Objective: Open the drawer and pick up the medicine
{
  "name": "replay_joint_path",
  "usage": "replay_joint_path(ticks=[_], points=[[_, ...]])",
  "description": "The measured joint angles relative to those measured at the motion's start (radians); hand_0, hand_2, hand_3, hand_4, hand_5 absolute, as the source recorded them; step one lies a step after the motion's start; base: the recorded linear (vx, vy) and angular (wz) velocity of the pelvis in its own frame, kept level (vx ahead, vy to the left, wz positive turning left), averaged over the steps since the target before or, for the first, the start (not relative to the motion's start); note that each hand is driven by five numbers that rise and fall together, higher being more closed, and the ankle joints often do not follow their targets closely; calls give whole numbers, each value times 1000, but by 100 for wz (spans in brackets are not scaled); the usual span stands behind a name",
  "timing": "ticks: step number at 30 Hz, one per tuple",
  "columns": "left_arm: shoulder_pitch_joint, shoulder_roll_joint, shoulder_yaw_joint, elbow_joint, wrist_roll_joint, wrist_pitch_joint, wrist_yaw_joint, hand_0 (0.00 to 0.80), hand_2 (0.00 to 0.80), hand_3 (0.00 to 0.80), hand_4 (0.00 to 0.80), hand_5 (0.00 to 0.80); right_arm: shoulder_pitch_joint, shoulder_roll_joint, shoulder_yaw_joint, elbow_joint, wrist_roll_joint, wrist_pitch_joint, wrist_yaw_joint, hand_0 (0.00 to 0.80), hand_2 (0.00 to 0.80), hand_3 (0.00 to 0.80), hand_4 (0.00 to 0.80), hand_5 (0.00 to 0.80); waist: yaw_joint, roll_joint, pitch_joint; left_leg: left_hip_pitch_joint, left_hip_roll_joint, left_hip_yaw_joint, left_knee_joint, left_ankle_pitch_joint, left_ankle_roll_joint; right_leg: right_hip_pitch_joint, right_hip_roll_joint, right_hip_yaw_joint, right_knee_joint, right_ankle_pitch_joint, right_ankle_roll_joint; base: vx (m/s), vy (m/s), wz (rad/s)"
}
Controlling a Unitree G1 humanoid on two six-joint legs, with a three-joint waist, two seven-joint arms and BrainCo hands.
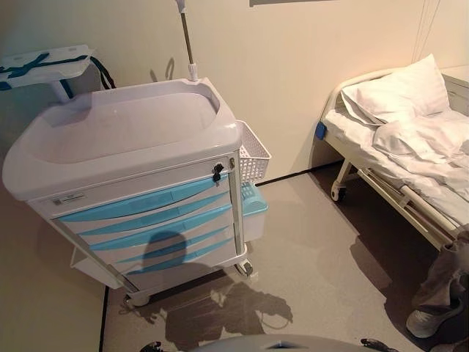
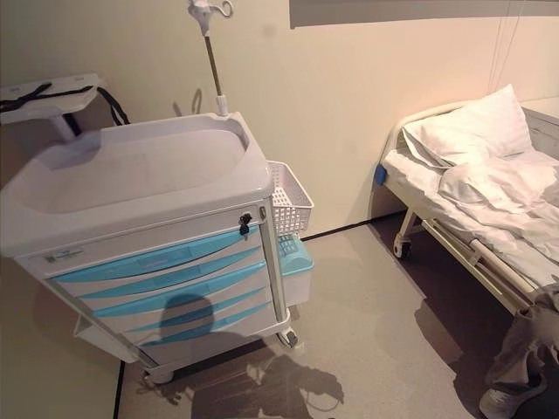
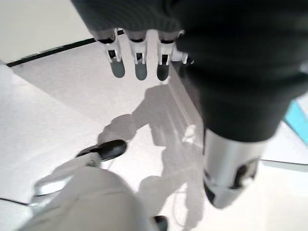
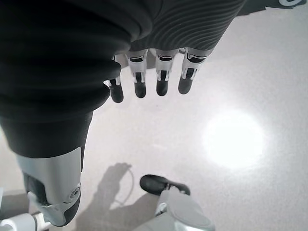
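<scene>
Medical cart with all blue-fronted drawers closed, no medicine visible, beside a hospital bed; left hand and right hand hang over the floor, fingers straight and relaxed, holding nothing.

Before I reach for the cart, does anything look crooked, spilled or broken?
Nothing stands out. The cart stands upright with all its blue drawers shut and flush, and its side basket hangs level. No medicine is in view. Both hands hang open over the floor.
</scene>
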Motion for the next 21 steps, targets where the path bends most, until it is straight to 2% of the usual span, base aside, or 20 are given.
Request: replay_joint_path(ticks=[14, 17, 19, 21], points=[[-63, 2, -7, -224, -185, -26, 9, 0, 0, 0, 0, 0, -7, -1, 26, -1, 0, -4, -1, 0, 0, 0, 0, 0, 4, -10, 5, -49, 3, -22, 0, 4, -1, -39, 1, -21, 0, 1, 2, -32, 5, 4], [-73, 2, -6, -260, -228, -30, 17, 0, 0, 0, 0, 0, -17, -1, 32, -1, 0, -4, -1, 0, 0, 0, 0, 0, 5, -27, 28, -57, 5, -23, 5, 4, -4, -45, 3, -27, 0, 1, 2, -56, -5, 3], [-83, 3, 20, -341, -288, -38, 27, 0, 0, 0, 0, 0, -28, 0, 49, -6, 0, -6, -2, 0, 0, 0, 0, 0, 13, -52, 42, -99, 4, -33, 14, 12, -17, -75, 2, -38, 1, 3, 2, -125, -26, 15], [-118, 13, 23, -365, -315, -48, 33, 0, 0, 0, 0, 0, -40, 4, 48, -3, 0, -5, -3, 0, 0, 0, 0, 0, 26, -77, 65, -114, 1, -48, 10, 22, -19, -95, 3, -43, 3, 7, 1, -47, -2, 17]])
